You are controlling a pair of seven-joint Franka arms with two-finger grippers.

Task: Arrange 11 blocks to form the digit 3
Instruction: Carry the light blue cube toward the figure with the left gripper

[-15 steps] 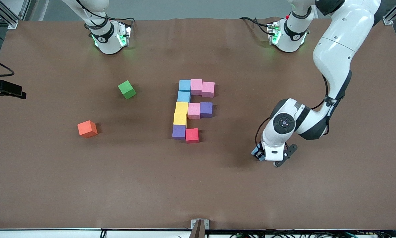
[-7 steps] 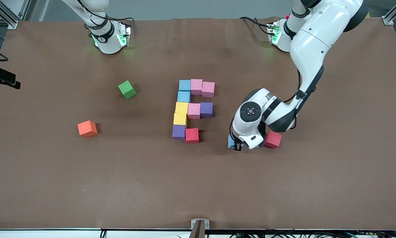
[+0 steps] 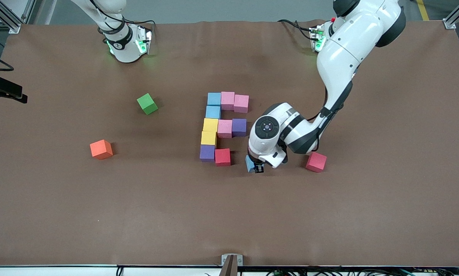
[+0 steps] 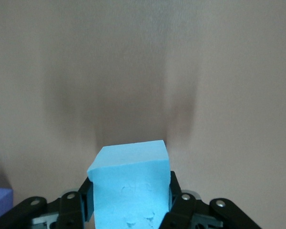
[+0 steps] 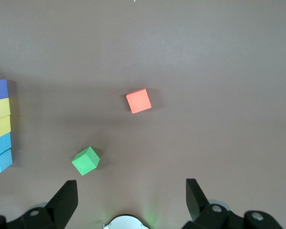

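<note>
On the table (image 3: pixel 60 214), going across from the right arm's end: one orange cube (image 3: pixel 101 149), one green cube (image 3: pixel 147 103), then the unfinished digit 3 (image 3: pixel 223 126) of ten blocks: two light blue, three pink, two yellow, two purple, one red. Just beside it, the left gripper (image 3: pixel 255 165) clamps one light blue block (image 4: pixel 131 188) over the table. One loose red cube (image 3: pixel 316 161) lies toward the left arm's end. The right gripper (image 5: pixel 128 198) waits with fingers wide apart at the table's edge.

The table (image 3: pixel 99 214) was a plain matte brown, and on it the unfinished figure showed two light blue cubes (image 3: pixel 213 105), three pink cubes (image 3: pixel 234 102), two yellow cubes (image 3: pixel 209 131), two purple cubes (image 3: pixel 239 127) and a red cube (image 3: pixel 222 156). A third light blue cube (image 4: pixel 129 186) sat between black fingers (image 4: pixel 178 202), and another red cube (image 3: pixel 316 161) lay apart. The green cube (image 3: pixel 147 104) and orange cube (image 3: pixel 101 149) were solid-coloured, and the arms (image 3: pixel 344 46) were white with black joints.
</note>
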